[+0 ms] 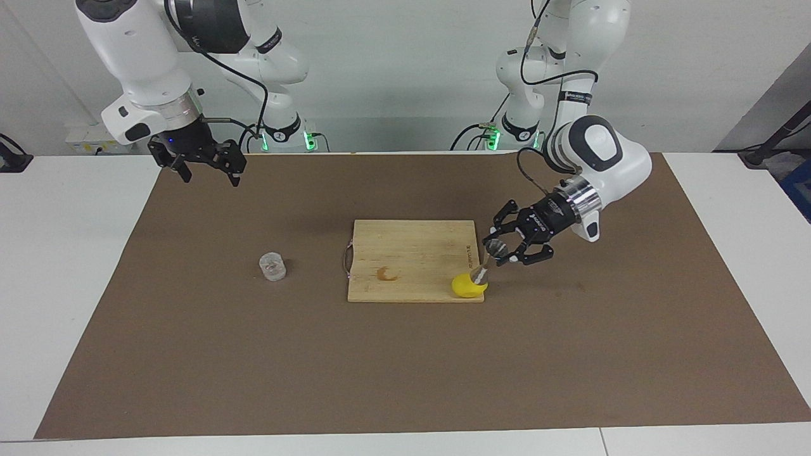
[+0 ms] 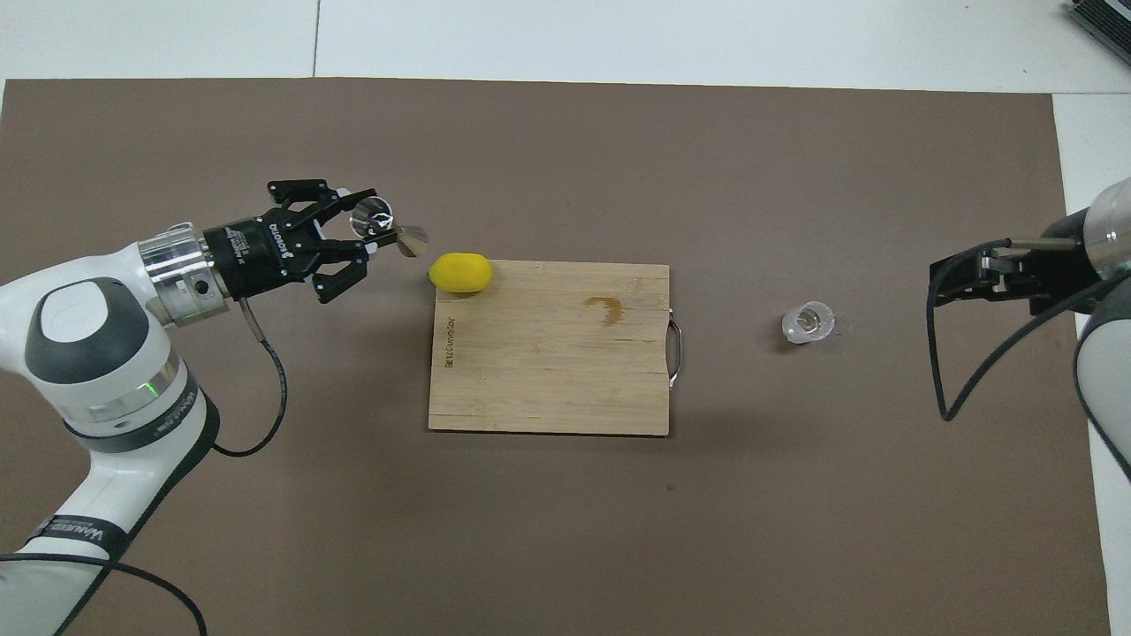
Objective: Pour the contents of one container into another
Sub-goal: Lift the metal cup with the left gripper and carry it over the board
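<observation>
My left gripper is shut on the steel hourglass jigger. It holds the jigger tilted on its side, high over the mat, just beside the lemon at the cutting board's corner. The clear ribbed glass cup stands upright on the brown mat, beside the board toward the right arm's end, with nothing touching it. My right gripper is open and empty. It hangs in the air over the mat at the right arm's end, apart from the cup.
A wooden cutting board with a metal handle and a brown stain lies mid-table. A yellow lemon sits on the board's corner that is farther from the robots, toward the left arm's end. The brown mat covers the white table.
</observation>
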Controlling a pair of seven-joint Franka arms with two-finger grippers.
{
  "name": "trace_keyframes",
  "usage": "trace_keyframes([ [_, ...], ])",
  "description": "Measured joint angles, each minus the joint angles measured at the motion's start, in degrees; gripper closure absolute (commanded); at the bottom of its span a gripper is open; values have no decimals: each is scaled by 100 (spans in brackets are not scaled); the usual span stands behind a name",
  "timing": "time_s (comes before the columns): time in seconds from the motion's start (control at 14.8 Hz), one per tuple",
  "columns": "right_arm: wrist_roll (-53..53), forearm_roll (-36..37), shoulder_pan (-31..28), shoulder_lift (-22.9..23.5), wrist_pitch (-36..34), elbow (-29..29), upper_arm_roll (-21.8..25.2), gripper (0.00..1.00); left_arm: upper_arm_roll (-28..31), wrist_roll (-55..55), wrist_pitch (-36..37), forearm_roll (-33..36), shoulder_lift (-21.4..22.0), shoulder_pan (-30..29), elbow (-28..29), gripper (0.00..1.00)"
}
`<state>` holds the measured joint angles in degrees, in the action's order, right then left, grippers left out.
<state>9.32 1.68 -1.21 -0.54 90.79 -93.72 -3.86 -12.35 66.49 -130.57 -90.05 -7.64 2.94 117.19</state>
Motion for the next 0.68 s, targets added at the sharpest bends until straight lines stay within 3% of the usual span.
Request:
trace_keyframes([
  [0.27, 0, 0, 0, 0, 0, 0, 0, 0, -21, 374, -1306, -26, -121, 1026, -138, 100],
  [0.68, 0, 0, -182, 0, -17, 0, 21, 0, -63, 780, -3222, -448, -814, 2379, -744, 100],
])
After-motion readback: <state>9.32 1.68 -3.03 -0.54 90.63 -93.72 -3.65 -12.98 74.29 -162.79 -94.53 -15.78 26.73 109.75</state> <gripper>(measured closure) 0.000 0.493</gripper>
